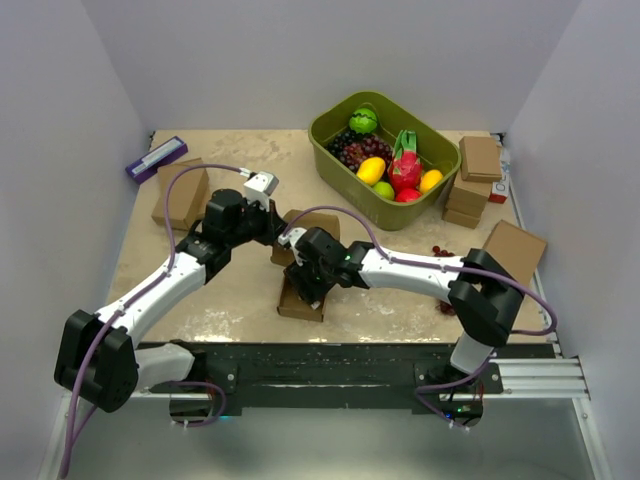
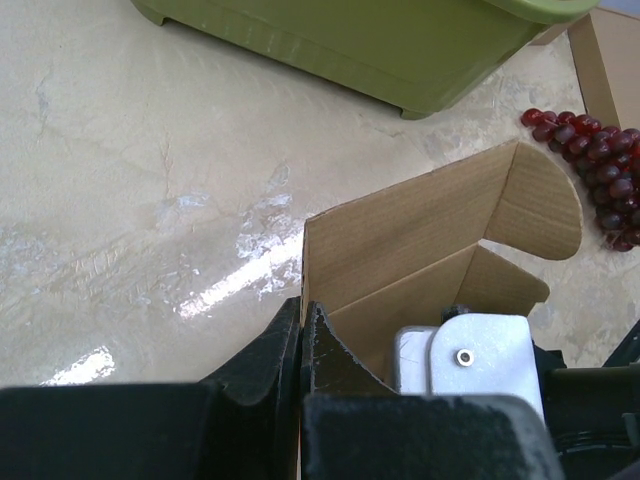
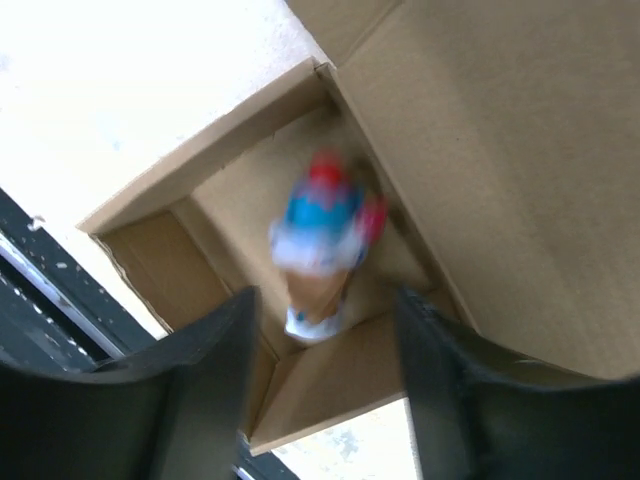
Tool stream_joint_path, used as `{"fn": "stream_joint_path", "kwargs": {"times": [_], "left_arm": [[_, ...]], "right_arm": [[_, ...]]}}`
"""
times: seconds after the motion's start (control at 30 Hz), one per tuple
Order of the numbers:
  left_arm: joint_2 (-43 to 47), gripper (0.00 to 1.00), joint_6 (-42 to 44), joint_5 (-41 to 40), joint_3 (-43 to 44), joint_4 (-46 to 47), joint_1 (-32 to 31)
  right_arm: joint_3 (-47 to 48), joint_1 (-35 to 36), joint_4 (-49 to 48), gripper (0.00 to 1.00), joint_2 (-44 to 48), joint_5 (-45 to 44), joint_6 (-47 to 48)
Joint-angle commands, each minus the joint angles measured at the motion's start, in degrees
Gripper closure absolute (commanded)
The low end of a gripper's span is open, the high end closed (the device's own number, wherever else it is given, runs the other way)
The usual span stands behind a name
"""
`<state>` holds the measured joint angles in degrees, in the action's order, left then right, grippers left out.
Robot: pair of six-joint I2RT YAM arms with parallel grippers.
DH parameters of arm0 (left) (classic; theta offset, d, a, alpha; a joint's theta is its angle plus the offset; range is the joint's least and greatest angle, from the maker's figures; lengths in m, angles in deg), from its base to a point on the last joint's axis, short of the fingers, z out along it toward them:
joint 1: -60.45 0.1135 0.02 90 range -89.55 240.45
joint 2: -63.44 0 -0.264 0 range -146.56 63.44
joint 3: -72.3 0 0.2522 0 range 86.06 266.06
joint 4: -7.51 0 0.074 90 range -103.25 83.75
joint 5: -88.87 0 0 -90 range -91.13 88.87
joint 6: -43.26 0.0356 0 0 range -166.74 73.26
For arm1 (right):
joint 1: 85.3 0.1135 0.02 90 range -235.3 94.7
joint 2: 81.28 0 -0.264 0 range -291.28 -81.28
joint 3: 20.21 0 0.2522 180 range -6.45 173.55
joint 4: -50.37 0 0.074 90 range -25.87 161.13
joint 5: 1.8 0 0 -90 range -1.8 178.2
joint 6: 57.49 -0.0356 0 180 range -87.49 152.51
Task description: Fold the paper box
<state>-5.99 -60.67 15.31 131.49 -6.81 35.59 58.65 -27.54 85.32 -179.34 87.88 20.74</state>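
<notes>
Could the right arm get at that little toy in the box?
Probably yes: the right gripper hangs open over the toy, and the box is open on top, with nothing covering it.

**Objects around the work area on the tan table (image 1: 240,290)**

Far centre-right: an olive-green bin (image 1: 345,185) holding dark grapes (image 1: 350,152), a green fruit (image 1: 364,120), a yellow mango (image 1: 371,170), a pink dragon fruit (image 1: 405,170) and an orange-yellow fruit (image 1: 431,180). Just right of it is a stack of small brown boxes (image 1: 476,180); nearer, a larger flat brown box (image 1: 514,250). Far left: a purple object (image 1: 155,158) beside another brown box (image 1: 181,193). Loose red grapes (image 1: 440,251) lie on the surface. The right wrist view shows a small, blurred red-blue-white figure (image 3: 322,245).
</notes>
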Motion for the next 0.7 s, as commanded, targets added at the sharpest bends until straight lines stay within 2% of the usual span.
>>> {"fn": "stream_joint_path", "kwargs": {"times": [0.0,0.17,0.23,0.33,0.37,0.5,0.67], "left_arm": [[-0.1,1.00,0.6,1.6,2.0,0.8,0.3],[0.0,1.00,0.7,1.3,2.0,0.8,0.3],[-0.1,1.00,0.7,1.4,2.0,0.9,0.3],[-0.2,1.00,0.6,1.8,2.0,1.0,0.3],[-0.2,1.00,0.6,1.8,2.0,0.9,0.3],[-0.2,1.00,0.5,2.1,2.1,1.1,0.3],[-0.2,1.00,0.6,2.0,1.9,0.9,0.3]], "right_arm": [[-0.9,0.4,-2.1,0.34,4.3,-1.1,-0.4],[-0.9,1.1,-0.2,0.34,9.6,0.2,-2.8],[-0.9,1.1,0.5,0.34,15.2,0.2,-5.8],[-0.5,1.0,3.4,0.29,22.0,-5.0,-10.5],[-0.3,1.0,5.2,0.23,23.1,-7.1,-11.6],[-0.4,-1.3,9.1,0.21,24.5,-14.9,-15.2],[-2.7,-4.0,8.8,0.21,22.4,-17.8,-17.5]]}}
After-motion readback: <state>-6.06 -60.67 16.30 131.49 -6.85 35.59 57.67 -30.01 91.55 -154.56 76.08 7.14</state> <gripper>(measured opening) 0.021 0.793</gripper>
